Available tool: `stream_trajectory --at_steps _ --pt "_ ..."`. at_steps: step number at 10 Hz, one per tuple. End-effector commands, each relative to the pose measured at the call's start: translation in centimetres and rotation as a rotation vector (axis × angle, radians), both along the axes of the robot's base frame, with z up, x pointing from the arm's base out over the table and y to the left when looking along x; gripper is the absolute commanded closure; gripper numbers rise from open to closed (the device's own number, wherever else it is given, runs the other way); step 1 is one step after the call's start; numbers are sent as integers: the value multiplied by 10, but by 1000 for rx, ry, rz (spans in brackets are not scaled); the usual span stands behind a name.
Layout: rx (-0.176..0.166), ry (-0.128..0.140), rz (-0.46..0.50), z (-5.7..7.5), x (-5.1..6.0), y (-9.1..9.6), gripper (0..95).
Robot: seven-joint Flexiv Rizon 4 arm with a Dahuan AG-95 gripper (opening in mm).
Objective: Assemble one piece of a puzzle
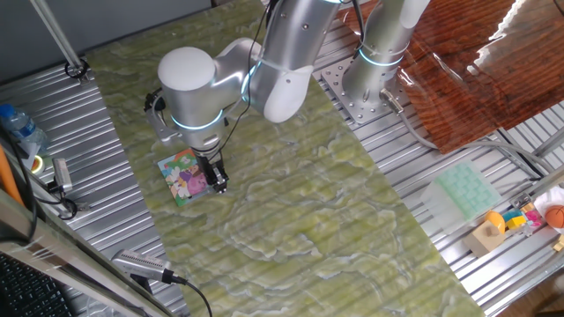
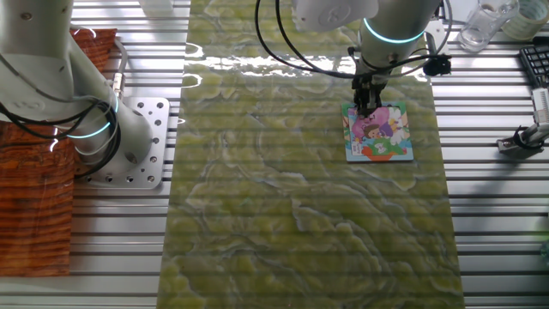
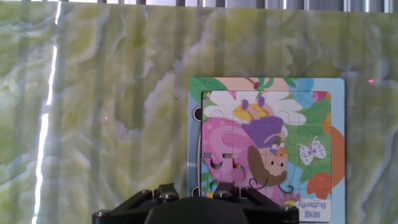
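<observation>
- One gripper [image 2: 370,105], black, two fingers, hanging straight down over the near-arm corner of the puzzle. Can't tell how far apart the jaws are or if anything's pinched between them: the fixed views are too small and the hand view only shows the black housing at the bottom.
- One puzzle [image 3: 266,149], right under the jaws. Flat square card with a light blue border and a cartoon picture in pink, green, yellow and purple, jigsaw cut lines visible. In the hand view it runs from the jaws outward and to the right, edges roughly square with the frame.
- The piece: can't make it out anywhere. Too small, or hidden by the fingers.
- One mat [image 1: 308,202] under everything, green-yellow with a marbled, glossy look, long strip shape, stretching away from the jaws on all sides.
- Ribbed metal table [image 2: 489,223] on both sides of the mat.
- Far from the jaws: one pale green moulded tray [image 1: 468,191] with a grid of bumps, sitting on the metal slats, and a little cluster of coloured toy blocks [image 1: 507,224] just past it.
</observation>
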State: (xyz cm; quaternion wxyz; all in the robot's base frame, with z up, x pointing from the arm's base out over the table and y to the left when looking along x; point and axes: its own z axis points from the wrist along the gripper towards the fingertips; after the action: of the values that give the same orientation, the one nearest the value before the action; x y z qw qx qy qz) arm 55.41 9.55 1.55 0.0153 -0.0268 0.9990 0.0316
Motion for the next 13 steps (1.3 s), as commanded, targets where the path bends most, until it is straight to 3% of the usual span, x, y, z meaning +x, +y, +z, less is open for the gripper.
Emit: stream_trajectory --at_steps 1,13 --pt "-1 -2 -2 0 -1 1 570" --pt "-2 -11 -3 -6 2 2 570"
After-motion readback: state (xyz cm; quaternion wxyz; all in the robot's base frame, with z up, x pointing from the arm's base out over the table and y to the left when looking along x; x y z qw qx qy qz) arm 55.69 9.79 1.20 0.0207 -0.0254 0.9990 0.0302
